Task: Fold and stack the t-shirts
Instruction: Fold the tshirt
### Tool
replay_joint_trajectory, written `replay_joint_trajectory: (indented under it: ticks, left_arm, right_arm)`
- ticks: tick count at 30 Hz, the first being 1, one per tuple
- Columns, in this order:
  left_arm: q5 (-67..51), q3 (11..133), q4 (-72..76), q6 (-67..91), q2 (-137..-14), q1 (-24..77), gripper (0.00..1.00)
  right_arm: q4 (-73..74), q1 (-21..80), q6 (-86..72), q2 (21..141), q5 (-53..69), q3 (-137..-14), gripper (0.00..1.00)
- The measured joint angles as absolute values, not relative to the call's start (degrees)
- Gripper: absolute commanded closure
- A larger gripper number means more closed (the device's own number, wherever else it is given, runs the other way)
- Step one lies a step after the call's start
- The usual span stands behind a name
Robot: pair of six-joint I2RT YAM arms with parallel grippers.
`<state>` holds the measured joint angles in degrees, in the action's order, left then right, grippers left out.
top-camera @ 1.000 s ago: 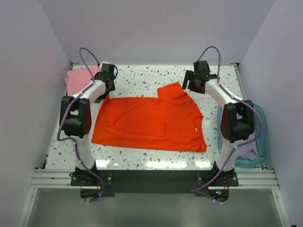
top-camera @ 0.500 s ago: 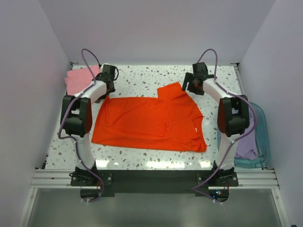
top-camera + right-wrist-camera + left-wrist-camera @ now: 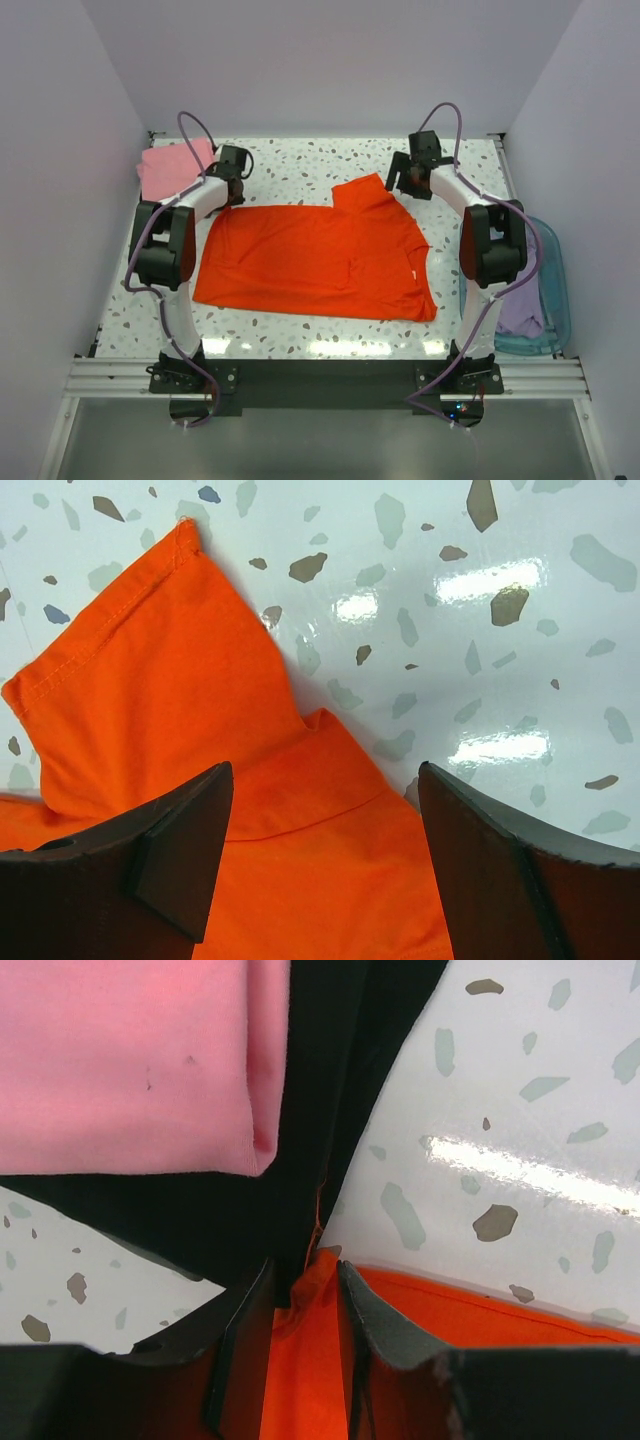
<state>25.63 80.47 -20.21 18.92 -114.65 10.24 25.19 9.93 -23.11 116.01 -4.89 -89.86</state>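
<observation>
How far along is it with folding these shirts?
Early on. A folded pink shirt already lies at the far left corner. The orange-red shirt is flat with its near side folded in; the left gripper is closing on its corner, while the right gripper hangs open over the sleeve. A lavender shirt waits in the blue basket.

A partly folded t-shirt (image 3: 315,260) lies before me on the table (image 3: 300,170), a folded one (image 3: 165,168) beyond its left corner, the basket (image 3: 555,300) to its right.
</observation>
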Motion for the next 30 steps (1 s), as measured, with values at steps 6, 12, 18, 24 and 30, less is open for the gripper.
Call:
replay_joint_trajectory:
  ticks: [6, 12, 18, 24, 30]
  left_arm:
    - [25.8, 80.3, -20.2, 18.9, -114.7, 10.3, 0.65]
    - [25.8, 80.4, -20.1, 18.9, -114.9, 10.3, 0.67]
    - [25.8, 80.4, -20.1, 18.9, -115.9, 10.3, 0.72]
    - [25.8, 80.5, -19.7, 18.9, -115.9, 10.4, 0.76]
    - [25.4, 80.6, -19.2, 18.9, -115.9, 10.8, 0.77]
  right_arm:
    - [24.8, 9.8, -23.1, 116.0, -4.8, -89.9, 0.22]
    - [24.4, 9.5, -23.1, 117.2, -4.5, -89.9, 0.23]
    - [24.4, 8.9, -23.1, 118.8, -4.0, -89.9, 0.26]
    - [24.3, 8.5, -23.1, 118.9, -3.4, -89.9, 0.26]
    - [24.3, 8.3, -23.1, 119.3, -3.2, -90.5, 0.26]
